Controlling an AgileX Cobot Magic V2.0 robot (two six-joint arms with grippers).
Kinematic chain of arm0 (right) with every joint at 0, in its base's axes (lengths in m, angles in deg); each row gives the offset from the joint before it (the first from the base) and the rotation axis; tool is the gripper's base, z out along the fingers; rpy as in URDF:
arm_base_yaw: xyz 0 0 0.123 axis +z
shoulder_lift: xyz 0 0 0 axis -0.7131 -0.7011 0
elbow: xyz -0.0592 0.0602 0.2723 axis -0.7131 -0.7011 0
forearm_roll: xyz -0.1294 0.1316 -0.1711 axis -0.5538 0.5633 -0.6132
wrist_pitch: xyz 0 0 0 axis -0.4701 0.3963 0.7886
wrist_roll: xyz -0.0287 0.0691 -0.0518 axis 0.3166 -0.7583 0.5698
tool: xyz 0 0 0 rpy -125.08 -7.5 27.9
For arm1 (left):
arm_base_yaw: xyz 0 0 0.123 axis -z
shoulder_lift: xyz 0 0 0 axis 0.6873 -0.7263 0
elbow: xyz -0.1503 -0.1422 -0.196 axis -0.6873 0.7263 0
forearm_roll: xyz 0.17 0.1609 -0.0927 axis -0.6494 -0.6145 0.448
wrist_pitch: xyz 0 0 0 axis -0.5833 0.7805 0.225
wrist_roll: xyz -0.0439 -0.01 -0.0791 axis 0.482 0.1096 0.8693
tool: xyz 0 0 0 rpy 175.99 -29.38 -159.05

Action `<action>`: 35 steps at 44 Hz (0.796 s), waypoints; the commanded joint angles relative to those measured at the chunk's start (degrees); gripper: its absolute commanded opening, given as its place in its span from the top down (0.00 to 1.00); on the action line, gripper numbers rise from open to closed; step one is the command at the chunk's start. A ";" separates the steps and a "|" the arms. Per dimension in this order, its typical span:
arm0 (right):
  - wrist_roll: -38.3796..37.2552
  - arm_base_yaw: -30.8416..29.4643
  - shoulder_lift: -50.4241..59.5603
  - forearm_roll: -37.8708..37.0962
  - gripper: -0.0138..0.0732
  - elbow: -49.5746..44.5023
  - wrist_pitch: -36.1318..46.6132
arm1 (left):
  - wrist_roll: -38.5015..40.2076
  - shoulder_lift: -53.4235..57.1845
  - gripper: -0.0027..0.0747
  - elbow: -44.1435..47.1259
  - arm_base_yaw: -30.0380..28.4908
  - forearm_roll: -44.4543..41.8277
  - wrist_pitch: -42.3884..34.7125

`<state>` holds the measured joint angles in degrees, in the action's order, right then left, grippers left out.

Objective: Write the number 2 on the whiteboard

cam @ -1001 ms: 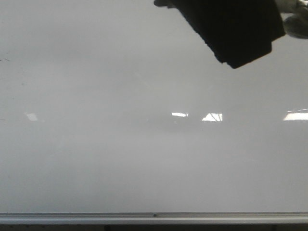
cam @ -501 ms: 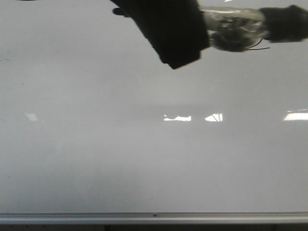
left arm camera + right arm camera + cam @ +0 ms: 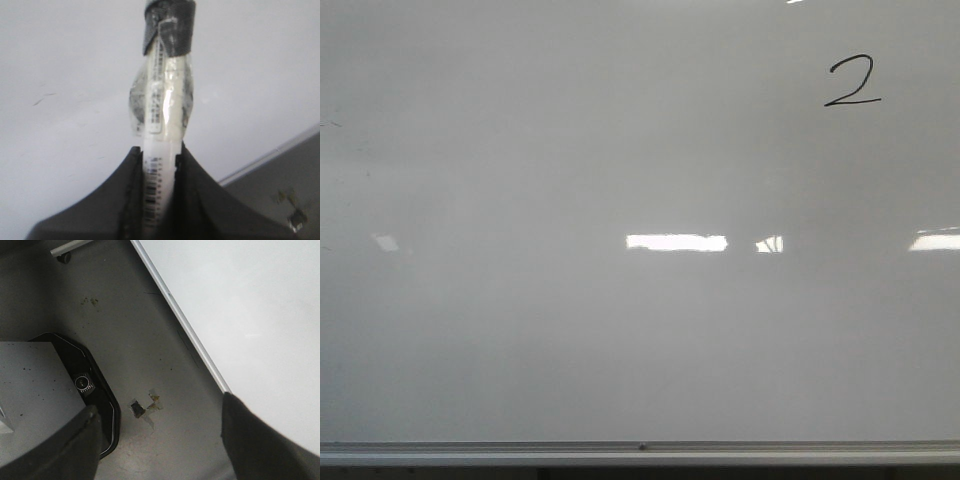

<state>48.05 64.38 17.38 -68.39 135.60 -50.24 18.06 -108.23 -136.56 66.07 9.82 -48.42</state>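
Note:
The whiteboard (image 3: pixel 620 330) fills the front view, with a silver rail along its lower edge. A small black number 2 (image 3: pixel 852 82) is drawn at its upper right. Neither gripper shows in the front view. In the left wrist view my left gripper (image 3: pixel 161 155) is shut on a white marker (image 3: pixel 161 110) with a black taped cap, held off the whiteboard (image 3: pixel 65 100). In the right wrist view my right gripper (image 3: pixel 160 415) is open and empty over the grey floor, beside the whiteboard's edge (image 3: pixel 260 305).
Bright light reflections (image 3: pixel 676 242) lie across the board's middle. In the right wrist view a grey box on a black base (image 3: pixel 35 390) stands on the floor, with tape scraps (image 3: pixel 145 407) nearby. A board leg's caster (image 3: pixel 64 257) shows farther off.
My left arm with the marker has moved left and out of the front view. The number 2 it hid now shows in full.

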 commanded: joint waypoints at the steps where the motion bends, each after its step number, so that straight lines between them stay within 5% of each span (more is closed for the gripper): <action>1: 0.08 -0.10 0.45 0.76 0.23 1.82 2.92 | 3.59 4.35 0.87 4.20 -5.91 0.23 -12.42; 15: 0.08 -0.10 0.45 0.87 0.23 1.82 3.04 | 4.49 2.35 0.87 18.46 -17.18 5.07 -38.48; 35: 0.08 -0.10 0.45 0.92 0.23 1.82 3.04 | 4.49 -15.06 0.87 19.68 -18.05 5.07 -60.22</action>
<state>48.05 64.38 17.38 -68.39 135.60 -49.80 22.03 -121.59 -115.45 48.05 14.58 -99.76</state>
